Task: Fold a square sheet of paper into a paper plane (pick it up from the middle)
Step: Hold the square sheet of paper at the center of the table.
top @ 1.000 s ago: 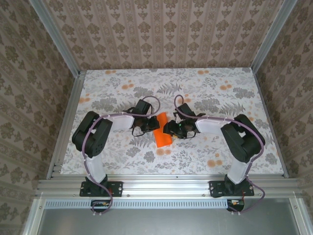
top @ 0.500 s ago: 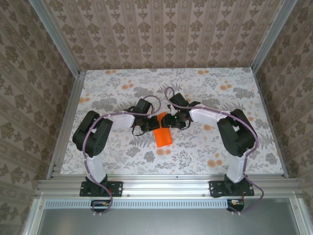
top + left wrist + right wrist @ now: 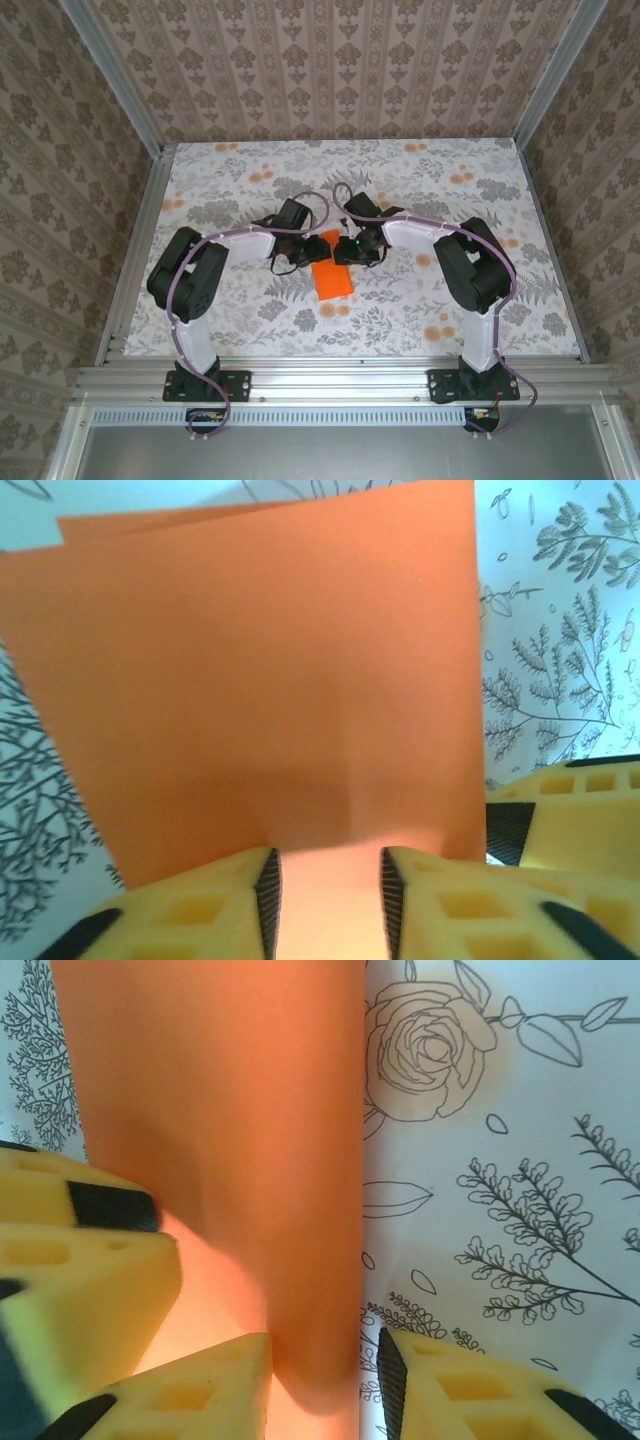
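**Top external.** Item: sheet of paper, bright orange, folded to an oblong. It lies flat on the floral tablecloth near the middle of the table, long axis running roughly near to far. The left gripper and right gripper meet at its far end, close beside each other, one from each side. The jaw gap of neither can be read from this height.

**Left wrist.** The sheet of paper takes up most of the frame. A second layer peeps out along its far edge (so it is folded, not single). A faint crease runs across the near part. The left gripper hangs over the sheet's far half with its yellow fingers apart. Orange shows plainly in the gap between them, and nothing is pinched. A third yellow block sits at the right, just off the paper's right edge. Grey printed foliage borders both sides.

**Right wrist.** The sheet of paper fills the left half, its straight right edge running down the frame. The right gripper straddles that edge. Its fingers are parted, and a strip of bare cloth shows between the paper and the right-hand finger, so there is no clamp. Another yellow block rests on the paper at the left. A printed rose lies beside the paper's edge.
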You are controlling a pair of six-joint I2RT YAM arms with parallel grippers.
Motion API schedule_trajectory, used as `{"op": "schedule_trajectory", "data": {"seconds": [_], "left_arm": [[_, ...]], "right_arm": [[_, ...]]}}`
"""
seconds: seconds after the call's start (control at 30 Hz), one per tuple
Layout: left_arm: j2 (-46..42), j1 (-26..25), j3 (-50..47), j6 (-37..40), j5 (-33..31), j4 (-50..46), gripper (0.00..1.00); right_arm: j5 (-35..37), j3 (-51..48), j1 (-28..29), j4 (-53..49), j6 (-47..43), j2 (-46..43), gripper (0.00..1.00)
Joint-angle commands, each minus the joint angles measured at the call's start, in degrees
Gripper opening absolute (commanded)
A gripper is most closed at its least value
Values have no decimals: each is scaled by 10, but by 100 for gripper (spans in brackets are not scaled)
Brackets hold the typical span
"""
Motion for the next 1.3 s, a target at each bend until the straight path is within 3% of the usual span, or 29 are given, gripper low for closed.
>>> {"op": "schedule_trajectory", "data": {"seconds": [0.0, 0.37, 0.87, 1.27], "left_arm": [[-42, 5, 13, -8, -27, -29, 43], [-108, 30, -36, -23, -76, -30, 47], [-109, 42, -53, -28, -78, -26, 45], [-114, 45, -54, -19, -77, -32, 44]], "right_arm": [[19, -15, -9, -2, 8, 3, 35], [24, -32, -16, 4, 11, 4, 31], [30, -49, -23, 12, 8, 0, 29], [-15, -73, -34, 40, -11, -3, 28]]}}
